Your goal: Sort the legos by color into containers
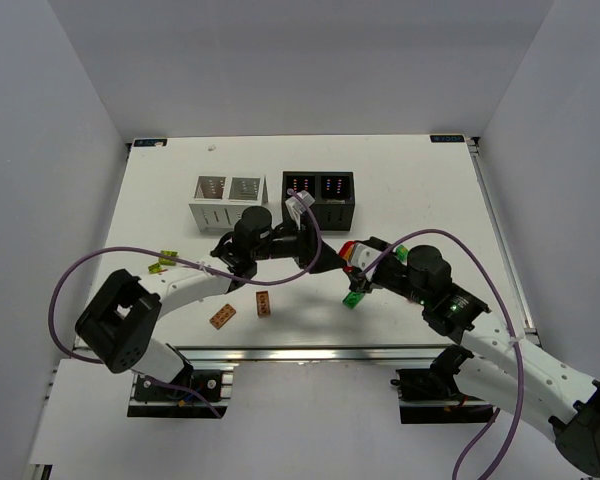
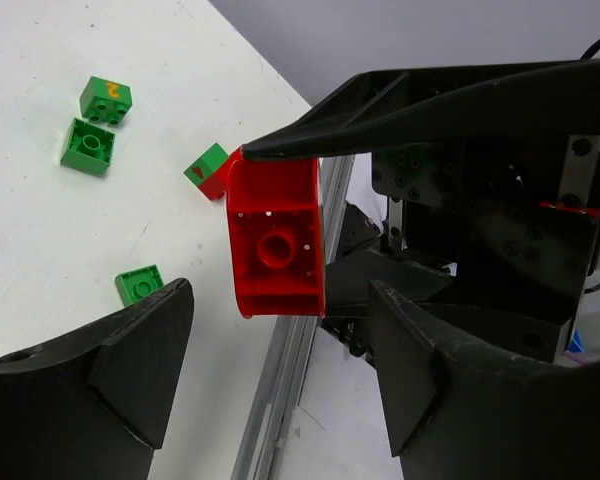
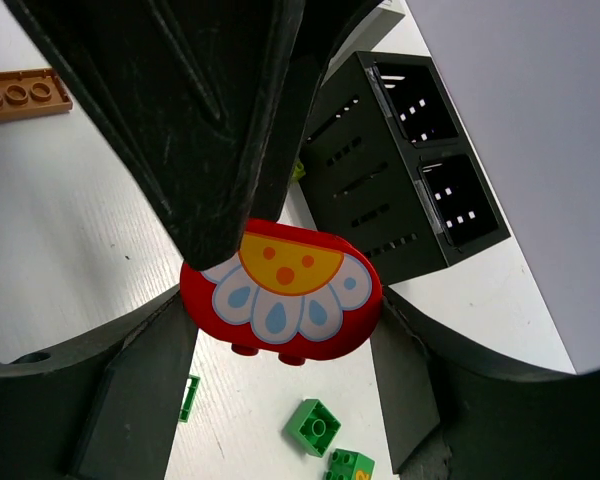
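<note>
The red brick [image 3: 280, 290] is clenched in the right pincer [image 3: 280, 330] and offered between the released left pincer's [image 2: 280, 292] spread fingers, probably for handover toward the black box [image 3: 380, 190].

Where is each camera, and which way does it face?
Top external: above and behind, looking down on the table; left arm and right arm show.
Left wrist: on the left arm, facing the red brick past its own fingers.
Right wrist: on the right arm, facing the black container past its own fingers.
Shared: the red brick.
</note>
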You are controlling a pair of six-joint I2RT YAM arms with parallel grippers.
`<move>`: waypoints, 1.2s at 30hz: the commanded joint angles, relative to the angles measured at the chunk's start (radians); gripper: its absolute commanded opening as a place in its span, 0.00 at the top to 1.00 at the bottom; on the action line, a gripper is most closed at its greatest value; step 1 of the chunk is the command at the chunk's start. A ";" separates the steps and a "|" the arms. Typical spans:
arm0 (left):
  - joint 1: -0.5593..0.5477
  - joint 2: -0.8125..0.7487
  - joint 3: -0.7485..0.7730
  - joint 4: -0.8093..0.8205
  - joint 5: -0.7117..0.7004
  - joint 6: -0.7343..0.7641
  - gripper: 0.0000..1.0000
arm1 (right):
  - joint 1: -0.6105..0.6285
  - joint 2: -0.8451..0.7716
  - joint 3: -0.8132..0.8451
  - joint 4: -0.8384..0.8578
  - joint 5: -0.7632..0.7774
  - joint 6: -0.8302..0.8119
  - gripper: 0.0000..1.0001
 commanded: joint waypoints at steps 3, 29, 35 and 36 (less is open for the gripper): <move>-0.019 0.009 0.026 -0.016 0.034 0.019 0.22 | -0.001 0.002 0.002 0.065 0.006 0.016 1.00; -0.028 0.023 0.020 0.075 0.074 -0.030 0.48 | -0.003 0.029 0.008 0.017 -0.088 0.002 0.97; -0.028 0.037 0.023 0.096 0.102 -0.049 0.82 | -0.001 0.028 0.008 0.017 -0.085 0.001 0.83; -0.029 0.034 0.024 0.095 0.102 -0.047 0.88 | -0.003 0.028 0.008 0.016 -0.082 0.001 0.77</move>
